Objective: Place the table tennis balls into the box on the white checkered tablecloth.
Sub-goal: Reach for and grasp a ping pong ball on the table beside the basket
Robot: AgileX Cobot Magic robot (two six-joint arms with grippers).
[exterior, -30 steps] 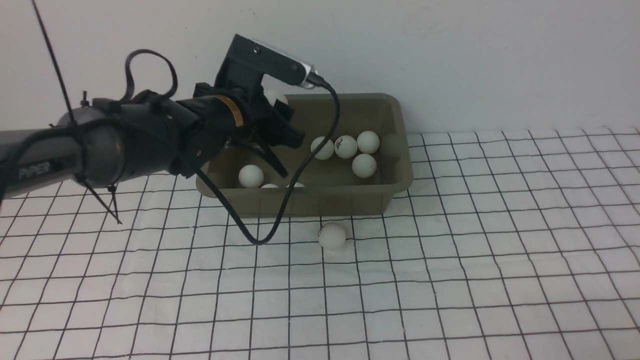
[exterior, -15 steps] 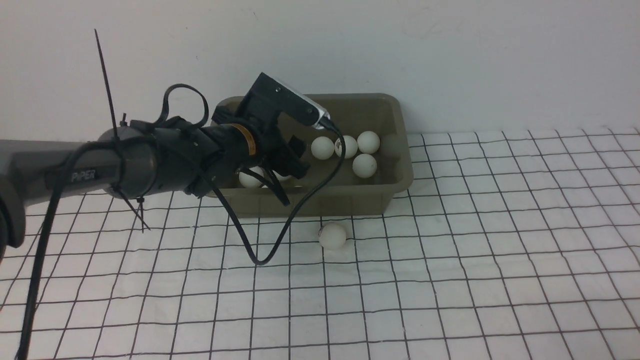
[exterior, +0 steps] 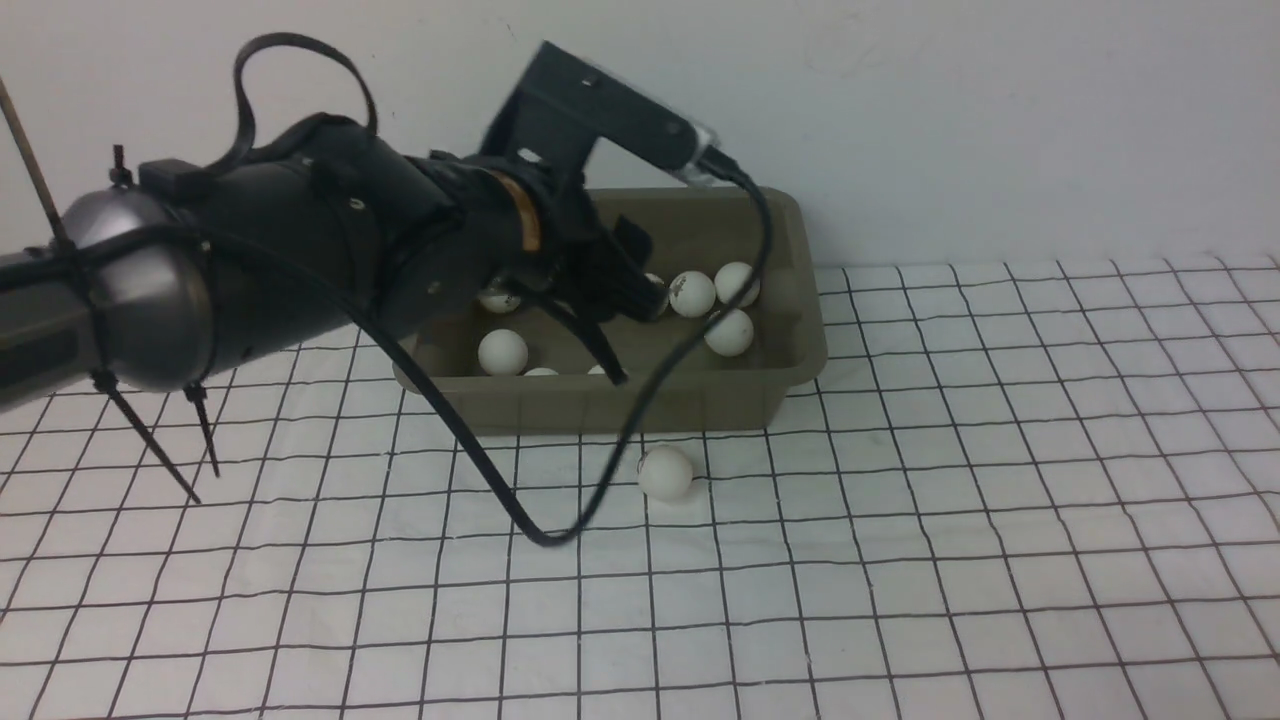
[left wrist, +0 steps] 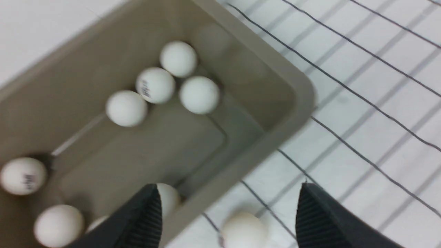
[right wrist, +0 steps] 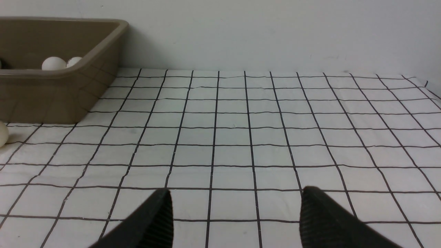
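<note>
You see olive-grey plastic box (left wrist: 296, 113) below released left pincer (left wrist: 227, 213), white table tennis balls (left wrist: 155, 85) inside; one white ball (exterior: 665, 472) outside on checkered cloth (exterior: 950, 500). Right pincer (right wrist: 234, 220) released, empty.

Under my claws: the white checkered tablecloth (exterior: 950, 500)

The box (exterior: 640, 405) rests on it; one stray ball (exterior: 665, 472) lies on the cloth just beside the box's near wall.

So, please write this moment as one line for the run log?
left gripper: open, empty, above box near rim | right gripper: open, empty, over tablecloth | one ball outside box, on cloth | other balls inside
</note>
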